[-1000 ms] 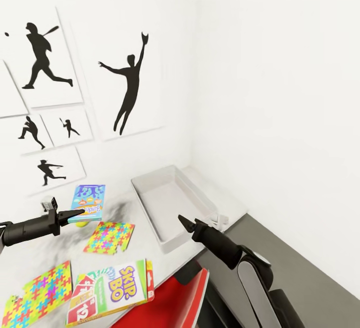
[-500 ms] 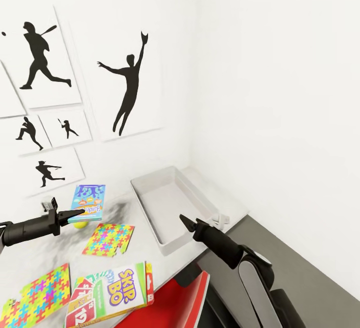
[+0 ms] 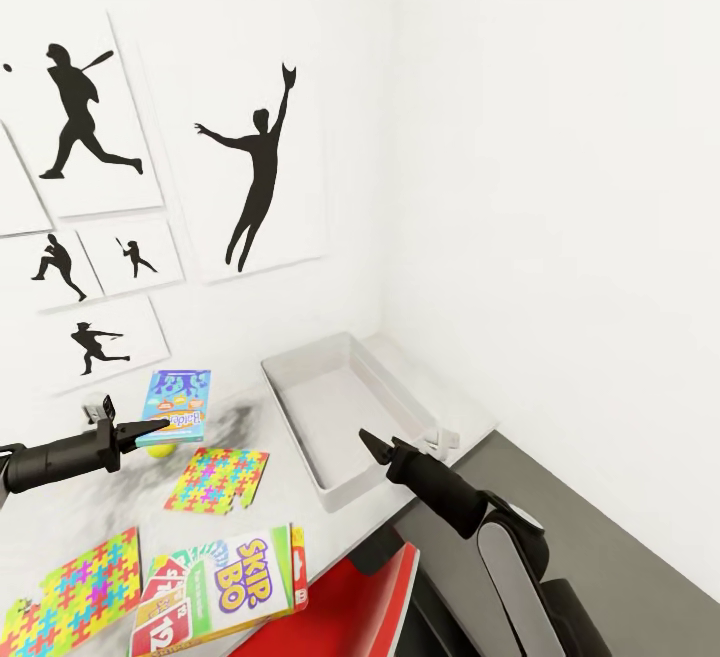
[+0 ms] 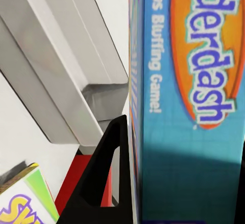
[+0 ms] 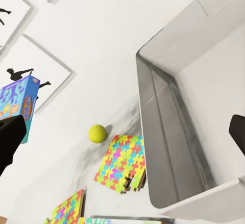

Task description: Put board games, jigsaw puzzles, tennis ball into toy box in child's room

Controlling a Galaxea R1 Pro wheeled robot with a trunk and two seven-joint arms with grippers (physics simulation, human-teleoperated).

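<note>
Now left hand (image 3: 160,426) grips the Balderdash box (image 3: 177,402) (upright) above the table (image 3: 290,497).

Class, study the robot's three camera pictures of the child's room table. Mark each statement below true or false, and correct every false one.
1. The left tool grips the blue Balderdash board game box. True.
2. The grey rectangular toy box already holds the yellow-green tennis ball. False: the toy box is empty; the ball lies on the white table beside the smaller colourful jigsaw puzzle.
3. The right tool carries the Skip-Bo board game box. False: its jaws are open and empty, hovering at the toy box's near end; the Skip-Bo box lies at the table's near edge.
4. Two colourful jigsaw puzzles lie on the table outside the toy box. True: the larger colourful jigsaw puzzle lies nearer the robot.
</note>
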